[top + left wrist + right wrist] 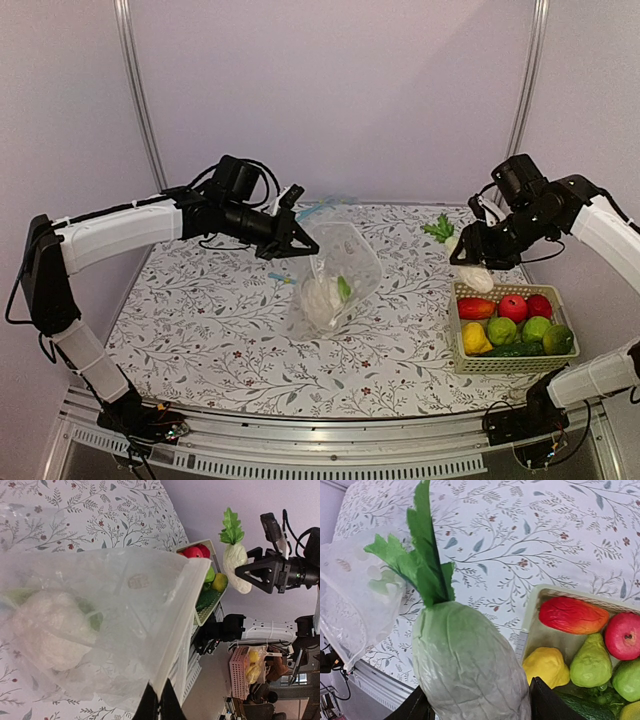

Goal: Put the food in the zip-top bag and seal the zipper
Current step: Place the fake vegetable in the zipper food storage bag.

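The left gripper (300, 241) had its jaws pressed together on the mouth edge of the bag (340, 272), right by the zipper (182, 625). The bag hung down from that pinch over the middle of the counter (200, 330). The pictures did not settle whether its bottom rested on the cloth. In the left wrist view only the dark tips of this gripper (157, 701) showed, as the rest was cut off at the lower edge. Inside the bag lay the cauliflower (47, 635), with a green leaf of its own that was blurred by the plastic.

The right gripper (478, 262) was clamped around the radish (472, 272) and held it in the air above the far-left corner of the basket (458, 340), with the leaves pointing away from the arms. In the right wrist view its fingers (547, 702) stood wide apart on either side of the white body (470, 670), with only their tips in frame. The lower end of the radish ran out of the picture.

The basket sat at the right of the counter. It held the lemon (545, 665), red fruits (572, 615) and a cucumber (585, 705) that lay mostly in view along the front side. A second, fainter bag (325, 208) lay at the far edge, its outline hard to trace.
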Robot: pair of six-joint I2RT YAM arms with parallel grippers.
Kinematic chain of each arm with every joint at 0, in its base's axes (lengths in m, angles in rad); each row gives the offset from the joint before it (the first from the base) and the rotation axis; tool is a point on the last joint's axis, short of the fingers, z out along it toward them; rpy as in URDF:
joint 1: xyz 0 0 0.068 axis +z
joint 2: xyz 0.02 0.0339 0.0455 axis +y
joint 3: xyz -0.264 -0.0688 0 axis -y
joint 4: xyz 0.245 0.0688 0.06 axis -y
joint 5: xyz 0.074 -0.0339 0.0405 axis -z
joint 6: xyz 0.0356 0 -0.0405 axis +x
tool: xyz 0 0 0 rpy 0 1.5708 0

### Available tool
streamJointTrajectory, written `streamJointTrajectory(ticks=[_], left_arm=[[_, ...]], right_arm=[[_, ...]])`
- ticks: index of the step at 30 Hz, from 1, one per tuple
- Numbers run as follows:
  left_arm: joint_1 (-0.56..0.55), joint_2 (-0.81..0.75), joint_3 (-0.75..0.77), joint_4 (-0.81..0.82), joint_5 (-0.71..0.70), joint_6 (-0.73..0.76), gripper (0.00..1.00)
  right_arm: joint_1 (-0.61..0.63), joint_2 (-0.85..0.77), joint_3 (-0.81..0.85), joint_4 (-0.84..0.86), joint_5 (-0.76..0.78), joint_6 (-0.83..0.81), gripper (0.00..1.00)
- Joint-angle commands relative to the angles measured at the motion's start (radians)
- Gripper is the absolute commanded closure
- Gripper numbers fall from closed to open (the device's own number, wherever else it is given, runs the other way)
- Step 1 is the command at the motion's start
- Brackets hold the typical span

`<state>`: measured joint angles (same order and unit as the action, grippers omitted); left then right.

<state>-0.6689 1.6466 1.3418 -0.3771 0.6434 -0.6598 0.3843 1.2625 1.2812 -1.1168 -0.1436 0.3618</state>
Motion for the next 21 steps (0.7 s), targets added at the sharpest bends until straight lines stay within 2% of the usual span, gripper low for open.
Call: streamJointTrajectory(ticks=[1, 5, 10, 17, 21], left_arm=[[0.011, 0.0, 0.007, 0.025, 0.005, -0.007, 1.0], [0.01, -0.002, 0.007, 0.026, 0.004, -0.006, 1.0], [0.011, -0.008, 0.007, 0.019, 0.0, 0.001, 1.0], [0.009, -0.01, 0.004, 0.017, -0.001, 0.006, 1.0], [0.008, -0.017, -0.001, 0.017, -0.001, 0.009, 1.0]], right_arm=[[0.151, 0.002, 0.06, 0.097, -0.114, 0.109, 0.49], [0.313, 0.095, 0.162, 0.137, -0.098, 0.145, 0.5], [0.428, 0.204, 0.231, 0.186, -0.125, 0.162, 0.51], [0.47, 0.348, 0.274, 0.234, -0.158, 0.232, 0.51], [0.47, 0.412, 0.322, 0.241, -0.127, 0.275, 0.5]])
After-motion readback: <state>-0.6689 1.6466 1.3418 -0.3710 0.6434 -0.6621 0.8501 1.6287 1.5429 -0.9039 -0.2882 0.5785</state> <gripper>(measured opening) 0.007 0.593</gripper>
